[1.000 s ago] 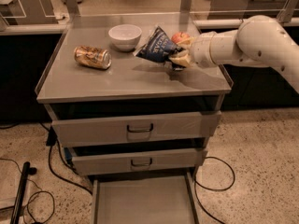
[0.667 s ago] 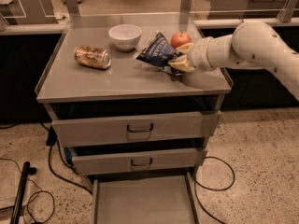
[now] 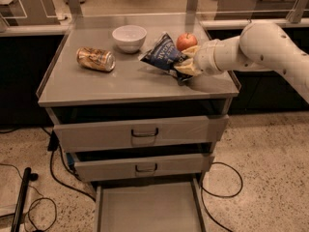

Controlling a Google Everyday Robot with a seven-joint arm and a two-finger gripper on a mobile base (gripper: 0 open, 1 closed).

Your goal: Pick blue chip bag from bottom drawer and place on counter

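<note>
The blue chip bag (image 3: 163, 52) is a crinkled dark-blue foil bag with white lettering, tilted with its lower edge at or just above the counter (image 3: 125, 81), right of centre. My gripper (image 3: 186, 65) reaches in from the right on the white arm and is opening at the bag's right end. The bottom drawer (image 3: 147, 209) is pulled open at the foot of the cabinet, and its grey tray is bare.
A white bowl (image 3: 129, 37) stands at the back of the counter. A gold soda can (image 3: 95, 59) lies on its side at the left. A red apple (image 3: 186, 41) sits just behind the bag. Two closed drawers with dark handles (image 3: 145, 132) are below. Cables lie on the floor.
The arm has lowered the chip bag toward the counter. The apple still shows behind the bag.
</note>
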